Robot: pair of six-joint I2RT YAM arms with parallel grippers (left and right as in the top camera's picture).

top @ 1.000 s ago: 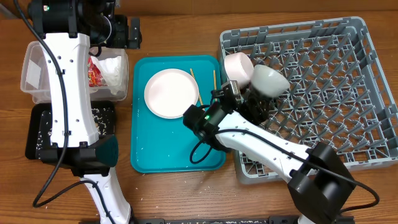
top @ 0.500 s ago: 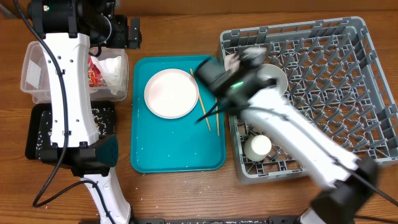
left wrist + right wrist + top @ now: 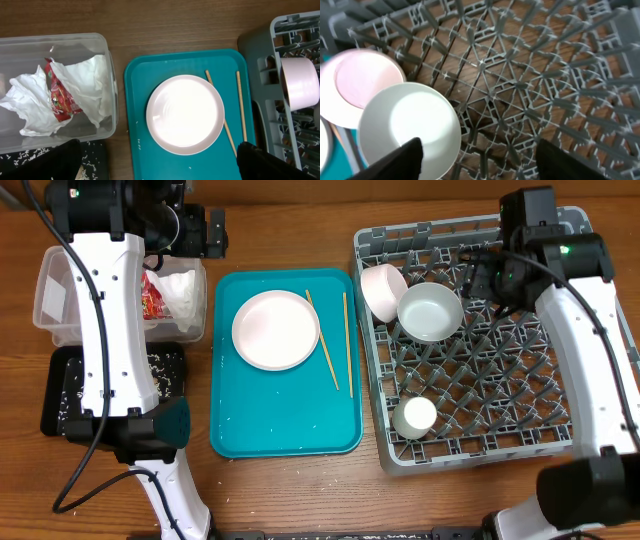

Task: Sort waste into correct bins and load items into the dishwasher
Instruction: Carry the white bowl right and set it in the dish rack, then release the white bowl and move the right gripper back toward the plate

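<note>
The large plate (image 3: 276, 330) and two chopsticks (image 3: 347, 340) lie on the teal tray (image 3: 285, 425). The pink bowl (image 3: 380, 288), the grey-green bowl (image 3: 430, 312) and the white cup (image 3: 414, 417) sit in the grey dish rack (image 3: 480, 455). White napkins (image 3: 182, 293) and the red wrapper (image 3: 152, 295) lie in the clear tub (image 3: 58, 300). Rice grains speckle the black tray (image 3: 60, 405). My left gripper (image 3: 205, 230) is open and empty above the tub's far side. My right gripper (image 3: 487, 280) is open and empty over the rack, right of the grey-green bowl (image 3: 410, 130).
In the left wrist view the plate (image 3: 185, 114), the chopsticks (image 3: 241, 105), the tub's napkins (image 3: 90, 80) and the wrapper (image 3: 59, 95) show below the open fingers (image 3: 157, 162). A few rice grains lie on the teal tray. The right wrist view shows the rack's pegs (image 3: 520, 75).
My right arm has swung from the rack's left side by the teal tray to the rack's far right. The white cup now stands uncovered in the rack's front. The left arm has not moved.
</note>
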